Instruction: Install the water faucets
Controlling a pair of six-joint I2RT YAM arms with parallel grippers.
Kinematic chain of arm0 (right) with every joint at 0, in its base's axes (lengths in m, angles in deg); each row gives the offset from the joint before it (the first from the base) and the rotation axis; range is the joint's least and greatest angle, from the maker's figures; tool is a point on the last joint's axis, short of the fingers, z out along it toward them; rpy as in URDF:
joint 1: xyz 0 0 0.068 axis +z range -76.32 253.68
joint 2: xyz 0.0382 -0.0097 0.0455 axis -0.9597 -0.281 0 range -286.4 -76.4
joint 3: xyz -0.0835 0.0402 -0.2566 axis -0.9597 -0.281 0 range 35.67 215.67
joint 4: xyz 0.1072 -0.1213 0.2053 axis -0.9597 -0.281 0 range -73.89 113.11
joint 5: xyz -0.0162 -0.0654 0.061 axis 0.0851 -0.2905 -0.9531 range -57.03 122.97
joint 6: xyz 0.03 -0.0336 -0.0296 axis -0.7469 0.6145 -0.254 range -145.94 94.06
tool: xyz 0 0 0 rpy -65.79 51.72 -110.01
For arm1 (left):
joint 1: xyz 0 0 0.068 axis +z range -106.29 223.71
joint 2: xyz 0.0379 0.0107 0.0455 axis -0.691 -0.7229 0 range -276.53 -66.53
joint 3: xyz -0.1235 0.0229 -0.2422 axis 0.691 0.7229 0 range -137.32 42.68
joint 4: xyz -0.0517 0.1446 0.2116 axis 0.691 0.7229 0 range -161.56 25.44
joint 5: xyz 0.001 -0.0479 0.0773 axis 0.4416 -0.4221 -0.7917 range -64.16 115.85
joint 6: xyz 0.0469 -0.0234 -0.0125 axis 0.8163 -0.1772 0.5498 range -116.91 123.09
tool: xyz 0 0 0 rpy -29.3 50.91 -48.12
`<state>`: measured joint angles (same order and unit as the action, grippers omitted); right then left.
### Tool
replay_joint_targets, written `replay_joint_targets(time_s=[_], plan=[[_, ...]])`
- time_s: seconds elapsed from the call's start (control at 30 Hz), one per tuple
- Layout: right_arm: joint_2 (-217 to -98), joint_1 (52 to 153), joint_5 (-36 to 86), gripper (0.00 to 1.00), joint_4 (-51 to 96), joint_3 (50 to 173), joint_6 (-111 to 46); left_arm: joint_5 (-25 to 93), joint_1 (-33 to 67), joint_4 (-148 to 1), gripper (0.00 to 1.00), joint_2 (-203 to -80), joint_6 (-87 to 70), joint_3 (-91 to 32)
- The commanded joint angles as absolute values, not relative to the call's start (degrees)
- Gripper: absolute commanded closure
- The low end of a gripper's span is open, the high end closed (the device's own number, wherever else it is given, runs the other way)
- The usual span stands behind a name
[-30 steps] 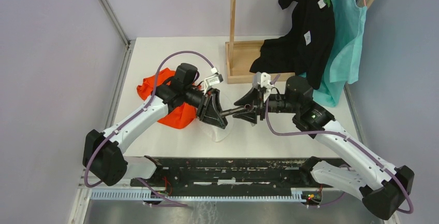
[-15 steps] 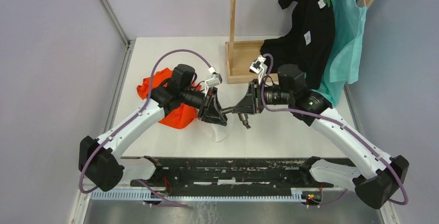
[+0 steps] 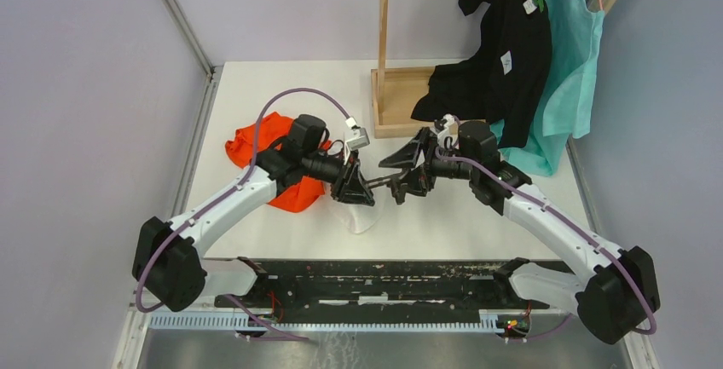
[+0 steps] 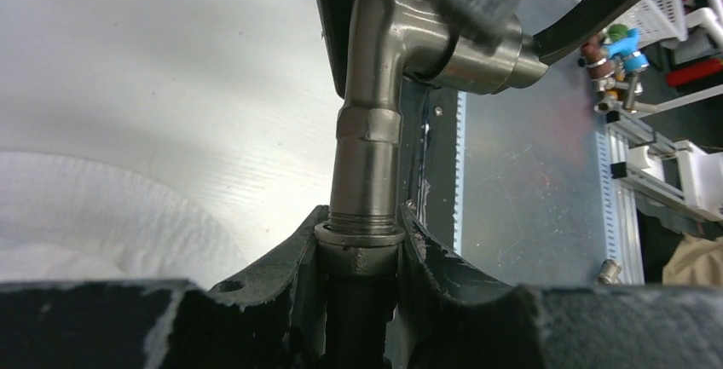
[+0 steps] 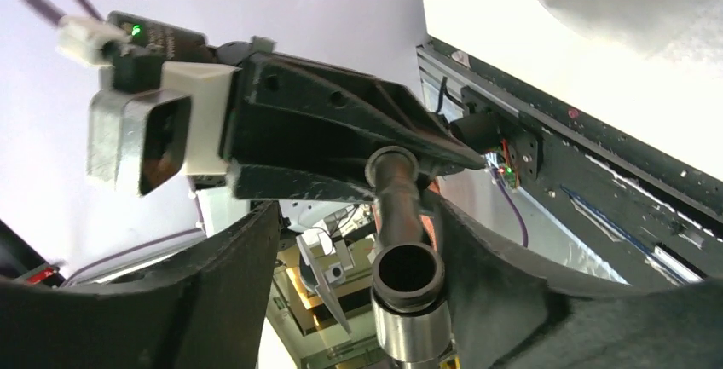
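A grey-brown metal water faucet (image 3: 385, 183) hangs in the air between the two grippers, above the white table (image 3: 281, 88). My left gripper (image 3: 362, 186) is shut on its threaded stem; in the left wrist view the jaws (image 4: 358, 245) clamp the stem and the valve body (image 4: 375, 71) branches off to the right at the top. My right gripper (image 3: 407, 183) sits at the faucet's other end. In the right wrist view the open tube end (image 5: 407, 277) lies against one finger (image 5: 511, 301), with a wide gap to the other finger (image 5: 213, 301). No cross handle shows.
An orange cloth (image 3: 273, 164) lies under the left arm and a white cloth (image 3: 362, 216) below the faucet. A wooden stand (image 3: 401, 105) with black (image 3: 494, 54) and teal (image 3: 567, 62) garments is at the back right. A black rail (image 3: 384, 279) runs along the near edge.
My right wrist has rolled over while its gripper stays at the faucet's free end. The right forearm has moved in toward the middle. The left arm has hardly moved.
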<state>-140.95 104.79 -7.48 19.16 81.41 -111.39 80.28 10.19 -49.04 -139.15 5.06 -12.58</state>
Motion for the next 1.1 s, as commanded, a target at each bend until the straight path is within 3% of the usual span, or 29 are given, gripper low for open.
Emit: replay_joint_targets(time_s=[0.0, 0.07, 0.23, 0.5, 1.07], plan=[[-137.95, 104.5, -9.13, 0.2, 22.46, 82.97, -117.86, 82.71, 11.08, -58.63, 0.97, -141.59, 2.12, -13.96], [-136.99, 104.29, -8.75, 0.13, 22.54, 81.98, -117.45, 84.55, 11.26, -59.97, 0.97, -141.88, 0.42, -13.92], [-134.18, 104.09, -8.3, 0.06, 16.45, 82.14, -112.87, 85.8, 12.48, -62.12, 0.97, -141.19, -2.3, -13.96], [-130.48, 104.09, -9.64, 0.05, 14.97, 78.99, -110.56, 87.67, 13.94, -67.39, 0.97, -141.47, -7.0, -12.5], [-134.09, 104.14, -12.08, 0.05, 16.43, 89.22, -104.77, 90.29, 14.05, -63.51, 0.97, -142.47, -4.2, -12.34]])
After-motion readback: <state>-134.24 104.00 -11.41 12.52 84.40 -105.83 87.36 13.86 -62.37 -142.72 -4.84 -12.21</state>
